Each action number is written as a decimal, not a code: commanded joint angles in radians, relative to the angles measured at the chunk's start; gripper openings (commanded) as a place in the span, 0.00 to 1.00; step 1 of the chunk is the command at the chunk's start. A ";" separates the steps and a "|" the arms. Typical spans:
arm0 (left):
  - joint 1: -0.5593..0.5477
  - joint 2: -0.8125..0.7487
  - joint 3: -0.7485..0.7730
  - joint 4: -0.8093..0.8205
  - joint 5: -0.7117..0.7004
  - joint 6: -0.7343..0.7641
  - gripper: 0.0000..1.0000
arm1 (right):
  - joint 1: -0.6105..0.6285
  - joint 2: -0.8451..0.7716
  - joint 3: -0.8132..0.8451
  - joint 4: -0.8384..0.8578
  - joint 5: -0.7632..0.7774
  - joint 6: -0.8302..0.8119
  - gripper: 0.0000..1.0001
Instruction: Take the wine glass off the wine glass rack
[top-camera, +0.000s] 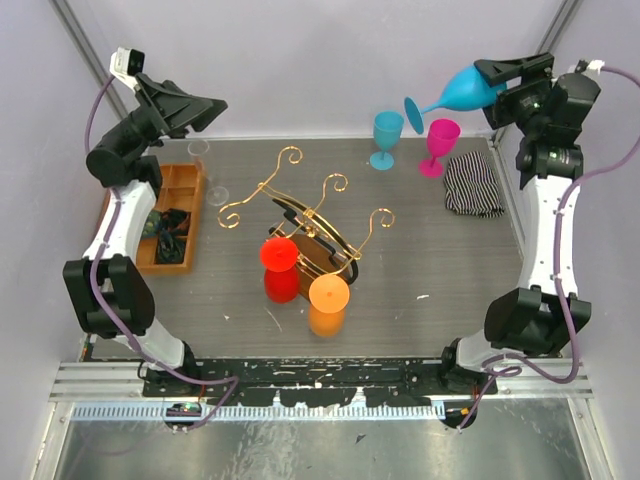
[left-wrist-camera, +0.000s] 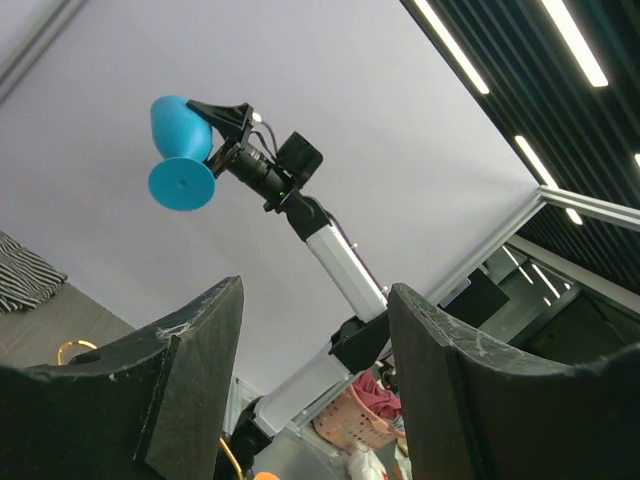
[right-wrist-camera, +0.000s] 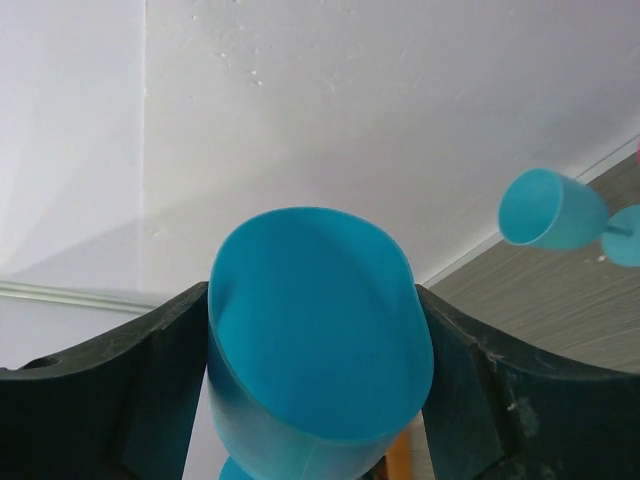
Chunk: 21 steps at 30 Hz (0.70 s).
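Note:
In the top view my right gripper (top-camera: 497, 82) is raised high at the back right, shut on the bowl of a blue wine glass (top-camera: 462, 92) that lies tilted with its foot pointing left. Up close, the blue bowl (right-wrist-camera: 320, 340) fills the gap between both fingers of the right gripper (right-wrist-camera: 315, 385). The wine glass rack (top-camera: 310, 215), gold wire on a dark base, stands mid-table with a red glass (top-camera: 279, 255) and an orange glass (top-camera: 329, 293) hanging on it. My left gripper (top-camera: 205, 110) is lifted at the back left, open and empty (left-wrist-camera: 315, 330); its camera sees the blue glass (left-wrist-camera: 180, 135).
A teal glass (top-camera: 387, 135) and a magenta glass (top-camera: 440, 140) stand upright at the back of the table. A striped cloth (top-camera: 472, 185) lies at the right edge. An orange compartment tray (top-camera: 170, 215) sits at the left.

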 joint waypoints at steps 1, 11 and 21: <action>0.001 -0.085 -0.035 -0.020 0.031 0.010 0.66 | -0.027 -0.060 0.020 -0.054 0.079 -0.255 0.77; 0.001 -0.213 -0.126 -0.264 0.087 0.194 0.64 | -0.038 -0.150 -0.057 -0.116 0.376 -0.590 0.77; 0.002 -0.286 -0.173 -0.401 0.088 0.307 0.64 | -0.036 -0.258 -0.296 -0.003 0.577 -0.821 0.76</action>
